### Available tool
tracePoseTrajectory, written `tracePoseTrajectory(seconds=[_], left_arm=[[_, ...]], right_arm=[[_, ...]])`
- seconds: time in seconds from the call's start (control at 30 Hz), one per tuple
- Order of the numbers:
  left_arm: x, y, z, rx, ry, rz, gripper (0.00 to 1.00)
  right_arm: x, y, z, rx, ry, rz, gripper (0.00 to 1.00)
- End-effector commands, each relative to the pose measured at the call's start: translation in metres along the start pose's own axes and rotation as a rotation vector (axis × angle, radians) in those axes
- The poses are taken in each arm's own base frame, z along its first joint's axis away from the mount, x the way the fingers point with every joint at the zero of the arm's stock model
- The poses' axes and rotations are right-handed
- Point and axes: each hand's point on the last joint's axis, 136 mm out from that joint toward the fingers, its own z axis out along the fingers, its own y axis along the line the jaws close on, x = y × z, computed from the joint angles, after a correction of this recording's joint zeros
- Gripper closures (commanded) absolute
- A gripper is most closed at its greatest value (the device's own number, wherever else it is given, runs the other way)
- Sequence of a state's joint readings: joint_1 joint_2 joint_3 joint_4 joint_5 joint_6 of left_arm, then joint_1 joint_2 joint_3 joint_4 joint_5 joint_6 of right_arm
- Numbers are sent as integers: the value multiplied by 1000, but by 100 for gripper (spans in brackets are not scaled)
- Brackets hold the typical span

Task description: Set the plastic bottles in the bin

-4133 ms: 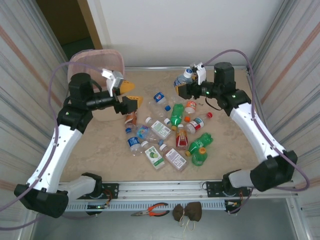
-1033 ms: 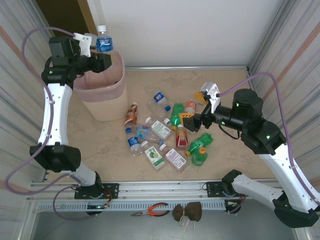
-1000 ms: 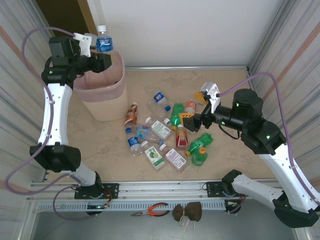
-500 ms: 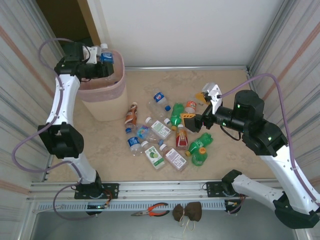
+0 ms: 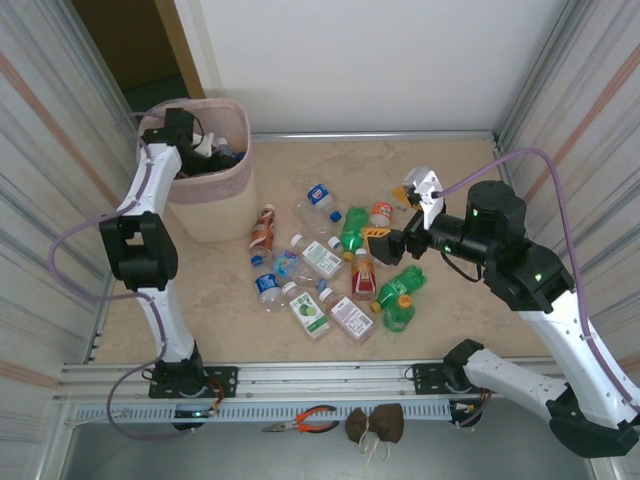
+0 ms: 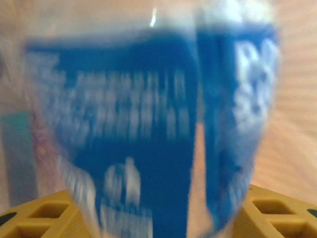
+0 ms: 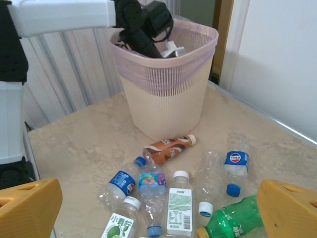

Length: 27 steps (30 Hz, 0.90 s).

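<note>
Left arm [image 5: 148,195] has swung down since 0.5 s ago. The wrist then sat above the rim w/ a bottle raised; now the left gripper [image 5: 207,150] is inside the mouth of the bin [image 5: 215,212], and the blue-label bottle [image 6: 148,129] has gone down w/ it. Right arm pos. is unchanged over the same interval. Meaning for the task: one bottle is at the drop point, release looks to be the step in hand, and approx. a dozen or more remain outside. Bin: upright at far left of the table [image 5: 460,160], well apart from the right gripper [image 5: 390,214]. Contents: the left gripper and its bottle; anything deeper is hidden by the arm, so the count inside cannot be told. Left gripper state: wrist view is blurred and the bottle label spans the gap btwn the yellow fingers [image 6: 39,208]. Whether the grip is on or already let go cannot be told. Right gripper state: spread wide, nothing btwn its fingers, hovering over the right side of the pile. Remaining plastic bottles [image 5: 322,258]: lying on their sides in a loose cluster mid-table, several touching. They incl. green bottles [image 5: 412,280] nearest the right gripper and an orange-brown bottle [image 7: 166,148] lying near the bin base. Judgement: the green ones look the shortest reach for the right arm.
</note>
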<state>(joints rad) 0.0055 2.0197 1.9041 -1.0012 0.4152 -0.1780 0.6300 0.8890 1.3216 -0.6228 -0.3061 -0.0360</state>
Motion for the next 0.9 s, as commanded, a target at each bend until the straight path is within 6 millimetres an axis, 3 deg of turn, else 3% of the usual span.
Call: tracePoseTrajectory(seconds=[0.0,0.17,0.53,0.87], left_arm=[[12,7,8,-52,72,7,39],[13,15,14,-81,95,5,32],[2,4,-1,-66,45,11,23],[-8,-11,-27,-43,-20,30,13]], right_arm=[[1,0,-6,16,0,-20,1],[4,-3,-6,32,13,-16,1],[21,-11,-6,82,71,17,1],[62,-20,-10,147,181,61,0]])
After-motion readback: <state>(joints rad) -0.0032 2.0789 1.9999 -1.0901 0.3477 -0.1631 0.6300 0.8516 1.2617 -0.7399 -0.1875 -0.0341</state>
